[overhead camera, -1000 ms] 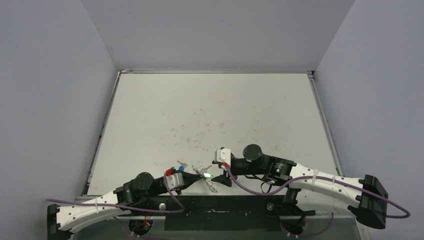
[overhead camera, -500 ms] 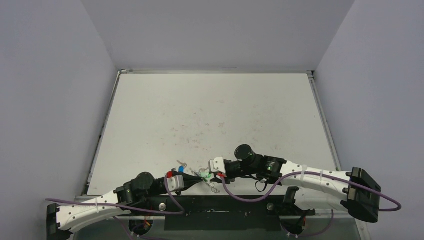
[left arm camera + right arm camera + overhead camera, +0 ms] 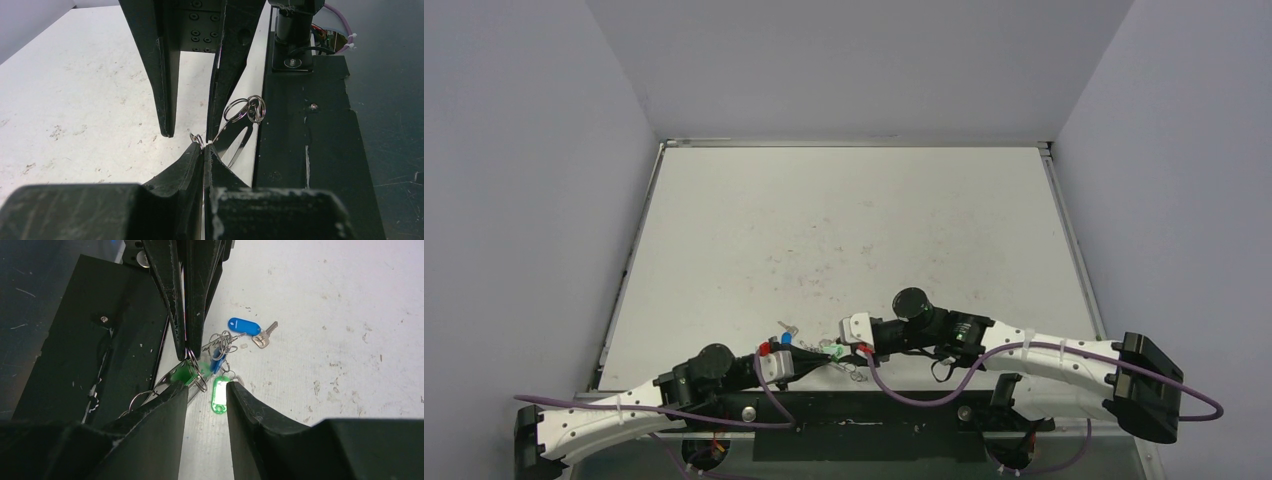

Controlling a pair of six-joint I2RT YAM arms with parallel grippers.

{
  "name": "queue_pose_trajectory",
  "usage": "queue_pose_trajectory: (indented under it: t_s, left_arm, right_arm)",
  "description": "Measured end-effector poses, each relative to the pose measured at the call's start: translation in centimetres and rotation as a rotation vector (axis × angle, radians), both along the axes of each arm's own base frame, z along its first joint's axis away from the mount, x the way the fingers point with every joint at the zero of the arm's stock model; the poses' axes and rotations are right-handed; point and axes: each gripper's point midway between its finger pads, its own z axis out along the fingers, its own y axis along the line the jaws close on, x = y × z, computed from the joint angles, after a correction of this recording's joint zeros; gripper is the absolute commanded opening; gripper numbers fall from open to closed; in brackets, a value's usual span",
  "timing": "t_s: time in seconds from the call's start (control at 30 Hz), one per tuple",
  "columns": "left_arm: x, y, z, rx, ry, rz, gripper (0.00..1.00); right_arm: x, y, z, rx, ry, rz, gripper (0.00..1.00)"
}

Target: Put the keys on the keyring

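My left gripper (image 3: 204, 148) (image 3: 816, 357) is shut on a thin silvery bit of the keyring (image 3: 198, 139) at its very tips. Wire and small rings (image 3: 248, 109) trail off to the right. My right gripper (image 3: 207, 389) (image 3: 836, 346) faces it tip to tip, jaws apart. A bright green key tag (image 3: 219, 394) shows between its fingertips, against the right one. A second green tag (image 3: 185, 374) sits by its left fingertip, next to the ring loops (image 3: 220, 342). A blue-headed key (image 3: 244, 326) (image 3: 786, 338) lies flat just beyond.
The black mounting plate (image 3: 115, 330) (image 3: 310, 150) at the table's near edge runs right beside both grippers. A loose wire loop (image 3: 139, 398) hangs over it. The white tabletop (image 3: 854, 230) stretches away to grey walls; purple cables (image 3: 904, 385) trail from both arms.
My right arm has stretched left and lower, bringing its gripper in against the left gripper's tips, and its jaws have narrowed. The left gripper has stayed shut in place.
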Motion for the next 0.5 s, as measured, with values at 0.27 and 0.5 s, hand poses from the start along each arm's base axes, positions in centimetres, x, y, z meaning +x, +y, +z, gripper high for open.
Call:
queue_pose_trajectory:
  t_s: [0.27,0.5]
  left_arm:
    - [0.02,-0.07,-0.05,0.002,0.000,0.000,0.00]
    - [0.02,-0.07,-0.05,0.002,0.000,0.000,0.00]
  right_arm:
    - [-0.29,0.61,0.46,0.030,0.015,0.020,0.00]
    - [-0.35,0.78,0.01,0.024,0.031,0.030,0.00]
